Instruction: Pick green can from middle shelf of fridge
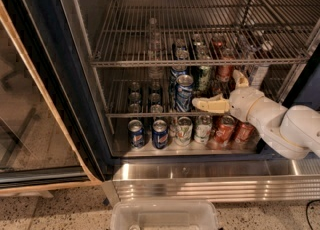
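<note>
The fridge point(75, 99) stands open. The green can point(202, 77) stands on the middle shelf point(145, 115), toward the back, right of and behind a blue-and-silver can point(184, 93). My gripper point(225, 92) reaches in from the right on a white arm, just right of the green can at shelf height. It is open and empty: one cream finger point(209, 105) points left over the shelf's front rail below the can, and the other point(240, 78) points up. A red can point(224, 73) stands between the green can and the upper finger.
Small dark cans point(134, 96) stand in rows on the shelf's left. The fridge floor holds blue cans point(160, 133), pale cans point(183, 130) and red cans point(224, 129). The upper rack point(200, 62) is empty. The glass door point(30, 114) is at left, with a clear bin point(165, 216) below the ribbed steel base point(210, 184).
</note>
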Tool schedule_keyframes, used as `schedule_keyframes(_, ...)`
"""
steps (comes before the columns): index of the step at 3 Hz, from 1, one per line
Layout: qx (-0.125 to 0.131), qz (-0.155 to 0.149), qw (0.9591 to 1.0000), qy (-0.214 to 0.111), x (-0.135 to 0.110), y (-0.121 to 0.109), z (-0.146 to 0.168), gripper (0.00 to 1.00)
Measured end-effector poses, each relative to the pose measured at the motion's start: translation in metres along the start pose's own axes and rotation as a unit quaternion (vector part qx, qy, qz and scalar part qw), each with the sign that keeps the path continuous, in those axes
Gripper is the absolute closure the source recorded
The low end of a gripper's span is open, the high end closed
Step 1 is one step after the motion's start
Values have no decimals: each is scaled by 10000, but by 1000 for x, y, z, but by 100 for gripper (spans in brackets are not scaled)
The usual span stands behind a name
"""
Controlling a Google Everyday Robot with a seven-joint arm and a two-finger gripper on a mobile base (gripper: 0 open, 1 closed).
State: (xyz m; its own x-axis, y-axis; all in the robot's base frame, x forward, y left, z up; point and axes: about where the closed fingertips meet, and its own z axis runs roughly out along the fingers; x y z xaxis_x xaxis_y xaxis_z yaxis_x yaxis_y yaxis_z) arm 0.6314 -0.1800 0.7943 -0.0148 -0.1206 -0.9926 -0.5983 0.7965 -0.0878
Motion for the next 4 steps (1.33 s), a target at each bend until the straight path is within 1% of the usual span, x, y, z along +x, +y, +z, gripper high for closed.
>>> schedule_keyframes(1, 215, -104, 9995, -214, -3, -12, 12, 0)
schedule_keyframes(2, 472, -262, 9980, -327, -7, -24, 18, 0)
schedule_keyframes(3, 717, -340, 9962, -370, -6, -34, 18, 18)
schedule_keyframes(4, 821, -299, 9955, -365, 2, -40, 22, 41)
